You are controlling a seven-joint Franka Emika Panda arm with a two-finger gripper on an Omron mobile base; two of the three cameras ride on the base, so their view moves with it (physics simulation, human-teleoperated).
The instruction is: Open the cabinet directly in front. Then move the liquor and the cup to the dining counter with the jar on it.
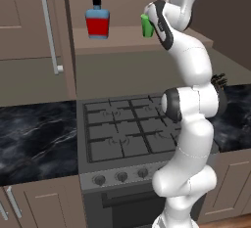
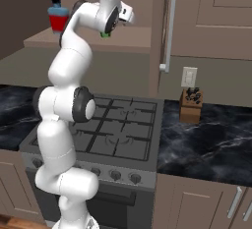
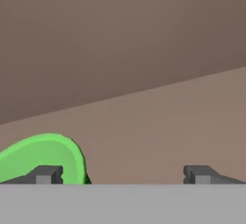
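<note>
Cabinet [image 1: 29, 26] doors are swung open, shelf exposed above the stove [image 1: 125, 129]. The gripper [image 3: 122, 175] is up inside at shelf level, its 2 fingers spread wide with nothing pinched between them.

Key relation: in the hand view the green cup [image 3: 41, 158] sits low and off to 1 side, right at the fingertip [image 3: 45, 174] on that side, not centred in the gap. The other fingertip has only bare shelf ahead of it. Cup stands upright, long axis vertical, rim toward the camera. Can't tell if that fingertip already touches the cup wall.

In the left base view the cup [image 1: 146, 25] peeks out just beside the wrist, on the shelf. The liquor [image 1: 97, 20] stands upright on the same shelf, well apart from the cup, further to the robot's left.

Judgement: cup is the nearer target; hand likely needs a sideways shift toward it to straddle it before closing.
</note>
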